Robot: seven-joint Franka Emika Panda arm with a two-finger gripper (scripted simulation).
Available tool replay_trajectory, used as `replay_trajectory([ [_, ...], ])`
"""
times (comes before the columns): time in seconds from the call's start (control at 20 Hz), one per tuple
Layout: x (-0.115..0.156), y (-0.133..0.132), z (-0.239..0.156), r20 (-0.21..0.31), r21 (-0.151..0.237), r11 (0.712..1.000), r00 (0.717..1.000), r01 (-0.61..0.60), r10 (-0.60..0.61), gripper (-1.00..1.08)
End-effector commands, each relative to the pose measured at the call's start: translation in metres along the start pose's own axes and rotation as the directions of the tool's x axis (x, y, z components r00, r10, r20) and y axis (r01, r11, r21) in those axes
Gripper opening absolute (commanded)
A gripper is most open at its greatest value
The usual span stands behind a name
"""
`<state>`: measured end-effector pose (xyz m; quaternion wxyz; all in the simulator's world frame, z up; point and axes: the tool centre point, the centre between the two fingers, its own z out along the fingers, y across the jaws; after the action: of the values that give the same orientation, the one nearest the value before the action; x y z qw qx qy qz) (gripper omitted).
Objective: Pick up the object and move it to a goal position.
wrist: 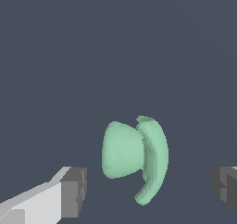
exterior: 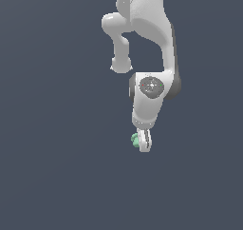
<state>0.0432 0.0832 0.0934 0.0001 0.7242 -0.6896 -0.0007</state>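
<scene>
The hand [exterior: 144, 142] is held released, its grey fingertips [wrist: 74, 192] spread wide apart. The mint-green object [wrist: 132, 158] is seen between them, touched by neither, on the dark worktop [exterior: 57, 167].

A plain slate-grey counter [exterior: 52, 167] fills the exterior view from edge to edge, flat and evenly lit, with no seam, marking or border on it. The same dull grey-blue surface [wrist: 115, 47] lies behind everything in the wrist view. Whether it is a tabletop or a floor cannot be told, since no edge shows.
</scene>
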Motion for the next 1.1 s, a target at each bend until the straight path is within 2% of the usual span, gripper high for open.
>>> replay_trajectory([
  [0.0, -0.001, -0.001, 0.000, -0.001, 0.001, 1.000, 1.000, -0.017, 0.017, 1.00],
  [0.35, -0.001, -0.001, 0.004, -0.001, 0.001, 1.000, 1.000, -0.018, 0.018, 1.00],
  [0.8, -0.001, 0.001, 0.045, -0.001, 0.001, 1.000, 1.000, -0.023, 0.023, 1.00],
  [1.05, 0.000, -0.001, 0.051, -0.001, 0.001, 1.000, 1.000, -0.023, 0.023, 1.00],
])
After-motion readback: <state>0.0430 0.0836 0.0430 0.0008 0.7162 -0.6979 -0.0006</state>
